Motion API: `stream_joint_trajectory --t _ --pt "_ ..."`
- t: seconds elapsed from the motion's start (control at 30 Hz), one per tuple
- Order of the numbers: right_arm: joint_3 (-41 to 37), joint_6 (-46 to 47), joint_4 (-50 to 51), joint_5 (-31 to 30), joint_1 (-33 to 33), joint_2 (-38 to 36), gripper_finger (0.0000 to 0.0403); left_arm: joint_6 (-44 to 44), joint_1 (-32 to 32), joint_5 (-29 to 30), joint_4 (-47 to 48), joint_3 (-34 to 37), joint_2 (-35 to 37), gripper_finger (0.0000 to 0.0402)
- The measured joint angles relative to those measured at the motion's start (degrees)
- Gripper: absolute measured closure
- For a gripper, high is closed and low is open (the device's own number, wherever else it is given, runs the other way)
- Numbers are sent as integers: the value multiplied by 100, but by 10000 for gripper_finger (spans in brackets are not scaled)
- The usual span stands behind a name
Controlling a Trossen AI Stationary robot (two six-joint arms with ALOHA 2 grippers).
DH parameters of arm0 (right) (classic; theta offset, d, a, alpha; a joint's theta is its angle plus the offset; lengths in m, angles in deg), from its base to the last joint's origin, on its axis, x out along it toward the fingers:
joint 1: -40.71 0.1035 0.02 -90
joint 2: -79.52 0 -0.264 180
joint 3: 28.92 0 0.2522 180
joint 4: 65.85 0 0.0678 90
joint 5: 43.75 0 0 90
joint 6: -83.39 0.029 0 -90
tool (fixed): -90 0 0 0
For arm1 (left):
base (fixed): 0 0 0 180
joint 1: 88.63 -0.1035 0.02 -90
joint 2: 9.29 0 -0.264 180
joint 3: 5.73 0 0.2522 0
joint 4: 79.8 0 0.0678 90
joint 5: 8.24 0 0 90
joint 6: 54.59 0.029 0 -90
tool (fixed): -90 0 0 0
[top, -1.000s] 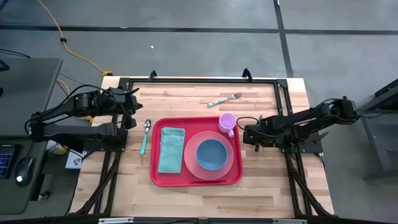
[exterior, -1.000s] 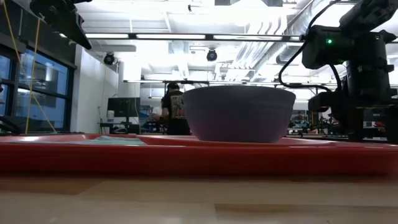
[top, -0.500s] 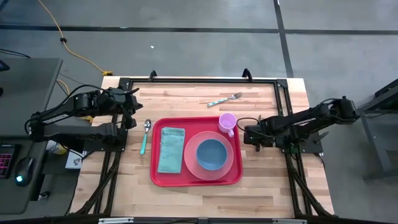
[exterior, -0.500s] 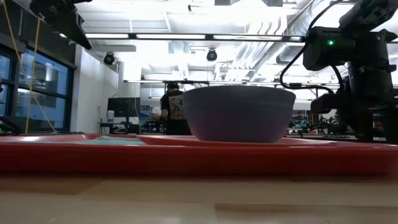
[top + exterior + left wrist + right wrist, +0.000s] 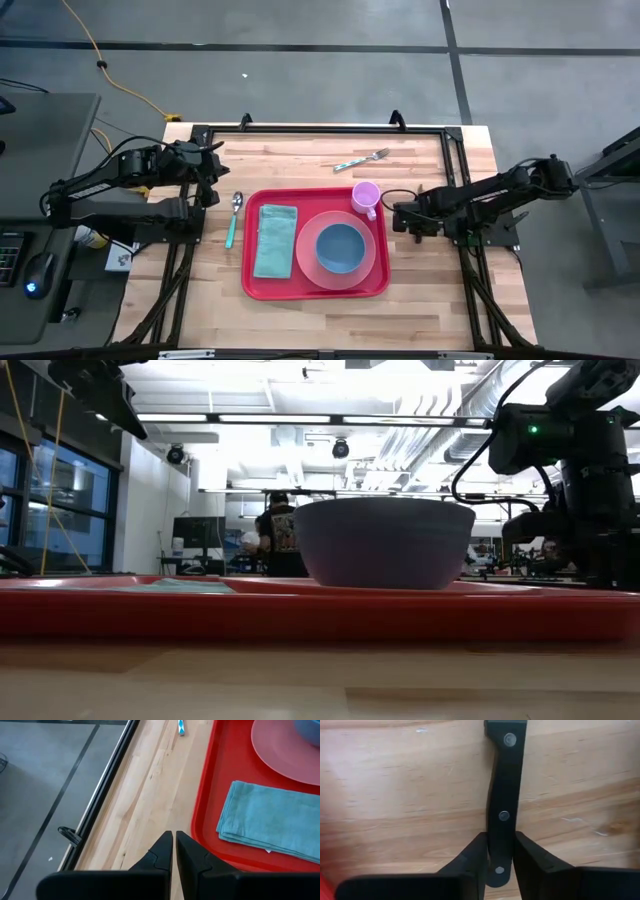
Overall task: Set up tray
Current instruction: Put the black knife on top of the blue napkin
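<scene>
The red tray (image 5: 265, 282) lies mid-table. It holds a folded teal napkin (image 5: 275, 240), a pink plate (image 5: 372, 262) with a blue bowl (image 5: 340, 247) on it, and a pink cup (image 5: 365, 196) in its far right corner. Just right of the tray, my right gripper (image 5: 404, 217) points down, shut on a black riveted knife handle (image 5: 504, 795) that lies flat on the wood. The blade is out of view. My left gripper (image 5: 174, 838) hangs shut above the table, left of the tray. My right gripper pinches the knife's black handle (image 5: 501, 847) between its two fingers, one on each long side, near one end. The fingers (image 5: 527, 855) come from above, pointing down, and lie across the handle. The handle lies flat on the table.
A spoon with a teal handle (image 5: 234, 215) lies left of the tray, and a fork (image 5: 362, 159) lies near the far edge. A black frame (image 5: 320, 130) runs around the tabletop. A person stands in the room behind.
My right gripper has stayed in place beside the tray and its fingers have drawn together onto the knife handle. Nothing on the tray has moved.
</scene>
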Motion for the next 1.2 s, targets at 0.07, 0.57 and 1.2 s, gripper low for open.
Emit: stream_joint_trajectory --t 0.07,0.57,1.2 --pt "2 0 -23 -4 -1 0 347 0 0 0 0 0 0 348" --pt "121 -196 -182 -163 3 15 370 -2 1 -2 0 0 0 348" --pt "490 -450 -59 -407 0 32 370 -4 2 -20 0 0 0 348"
